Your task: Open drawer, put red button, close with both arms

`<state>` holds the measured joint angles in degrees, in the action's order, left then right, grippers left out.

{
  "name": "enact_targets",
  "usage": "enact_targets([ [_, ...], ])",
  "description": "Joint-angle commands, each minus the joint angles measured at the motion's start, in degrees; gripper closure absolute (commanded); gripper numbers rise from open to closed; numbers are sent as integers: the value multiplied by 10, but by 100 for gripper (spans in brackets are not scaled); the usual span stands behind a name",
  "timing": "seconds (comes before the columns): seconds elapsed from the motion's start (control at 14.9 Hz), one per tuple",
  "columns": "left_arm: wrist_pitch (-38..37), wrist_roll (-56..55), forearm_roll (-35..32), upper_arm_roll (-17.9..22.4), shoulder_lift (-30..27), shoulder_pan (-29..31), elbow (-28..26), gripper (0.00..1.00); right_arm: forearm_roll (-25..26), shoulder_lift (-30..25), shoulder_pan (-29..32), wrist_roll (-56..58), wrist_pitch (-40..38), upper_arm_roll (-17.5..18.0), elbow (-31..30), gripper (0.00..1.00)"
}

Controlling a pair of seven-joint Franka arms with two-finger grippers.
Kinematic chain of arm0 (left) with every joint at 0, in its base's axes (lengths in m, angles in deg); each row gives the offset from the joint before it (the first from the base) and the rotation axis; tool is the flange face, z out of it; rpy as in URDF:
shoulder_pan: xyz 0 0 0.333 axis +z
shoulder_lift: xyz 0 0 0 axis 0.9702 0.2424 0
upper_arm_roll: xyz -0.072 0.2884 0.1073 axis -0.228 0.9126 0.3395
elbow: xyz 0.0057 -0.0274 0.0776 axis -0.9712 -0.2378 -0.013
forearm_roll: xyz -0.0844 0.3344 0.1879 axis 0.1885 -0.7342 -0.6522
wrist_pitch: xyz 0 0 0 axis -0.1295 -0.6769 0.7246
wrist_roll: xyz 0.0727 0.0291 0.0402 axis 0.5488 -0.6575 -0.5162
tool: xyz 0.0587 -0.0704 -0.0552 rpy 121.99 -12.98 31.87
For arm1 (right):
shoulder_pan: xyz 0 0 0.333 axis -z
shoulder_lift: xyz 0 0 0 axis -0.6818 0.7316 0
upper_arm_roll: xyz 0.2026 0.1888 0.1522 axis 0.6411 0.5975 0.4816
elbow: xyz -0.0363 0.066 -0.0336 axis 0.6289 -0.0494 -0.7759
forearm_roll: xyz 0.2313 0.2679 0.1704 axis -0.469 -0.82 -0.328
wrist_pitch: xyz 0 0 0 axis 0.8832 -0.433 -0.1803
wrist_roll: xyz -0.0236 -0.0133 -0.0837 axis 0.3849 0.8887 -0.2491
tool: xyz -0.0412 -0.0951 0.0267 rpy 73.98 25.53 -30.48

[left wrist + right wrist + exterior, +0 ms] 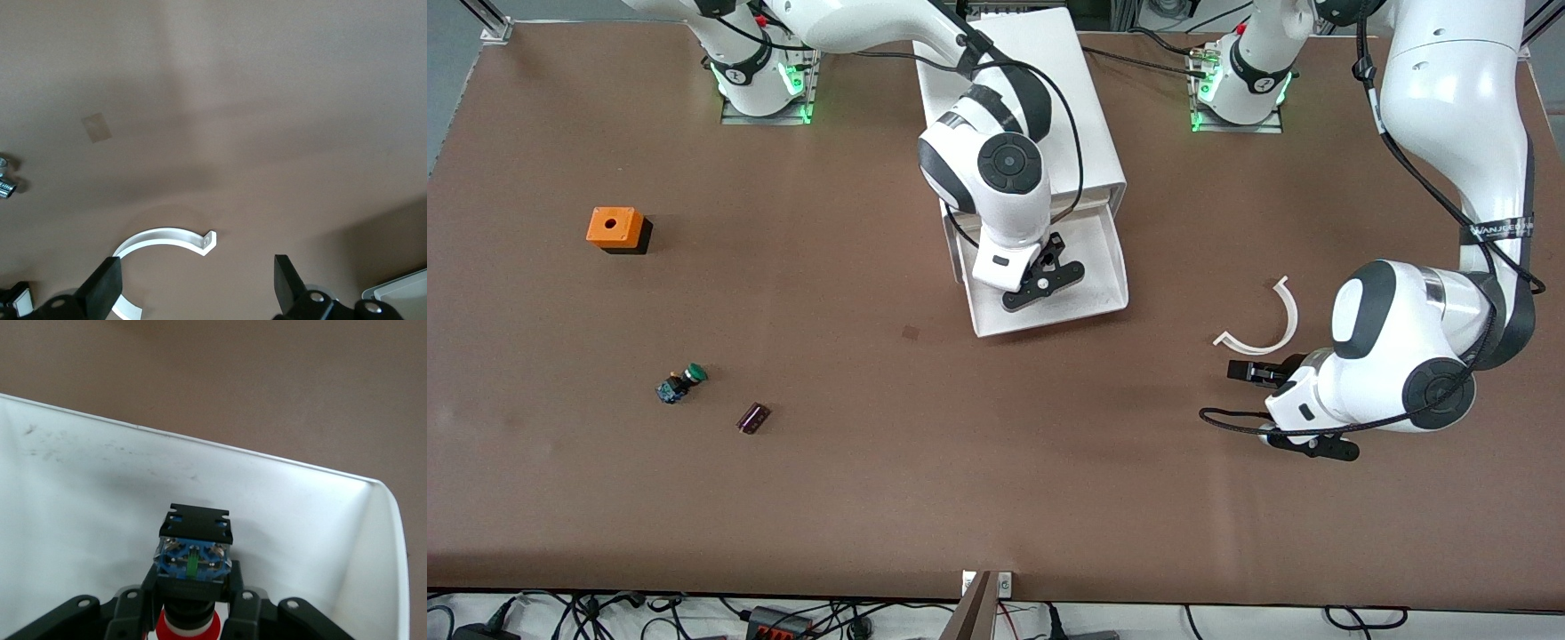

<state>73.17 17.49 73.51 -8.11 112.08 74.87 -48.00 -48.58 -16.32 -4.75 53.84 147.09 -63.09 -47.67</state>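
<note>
The drawer (1107,267) stands pulled out of the white cabinet (1040,71), toward the front camera. My right gripper (1045,280) is over the drawer's tray and is shut on the red button (193,560). In the right wrist view the gripper (191,600) holds the button's black-and-blue body, the red cap at the hand, above the white drawer floor (100,487). The button is hidden by the hand in the front view. My left gripper (1280,409) is open and empty, high over the table at the left arm's end, its fingers (100,290) wide apart.
A white curved clip (1280,329) lies by the left gripper and shows between its fingers in the left wrist view (160,237). An orange box with a hole (615,228), a green-capped button (683,382) and a small dark part (753,418) lie toward the right arm's end.
</note>
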Motion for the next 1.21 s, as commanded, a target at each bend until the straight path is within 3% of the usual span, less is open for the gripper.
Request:
enact_targets([
  [0.0, 2, -10, -16, -2, 2, -4, 9, 0, -7, 10, -2, -12, -4, 6, 21, 0],
  [0.4, 2, -59, -15, -8, 1, -10, 9, 0, -2, -13, 32, -33, -39, 0, 70, 0],
  [0.54, 2, -112, 0, -12, -2, -22, 8, 0, 6, -37, 56, -27, -47, -19, 69, 0],
  [0.74, 15, -200, 2, -16, -1, -76, 5, 0, 7, -83, 108, -18, -108, -35, 67, 0],
  [0.87, 114, -212, 6, -16, -4, -107, -34, 0, 3, -110, 173, 33, -169, -35, 65, 0],
  [1.14, 225, -300, 7, -16, 3, -169, -60, 0, -1, -134, 287, 175, -225, -35, 42, 0],
])
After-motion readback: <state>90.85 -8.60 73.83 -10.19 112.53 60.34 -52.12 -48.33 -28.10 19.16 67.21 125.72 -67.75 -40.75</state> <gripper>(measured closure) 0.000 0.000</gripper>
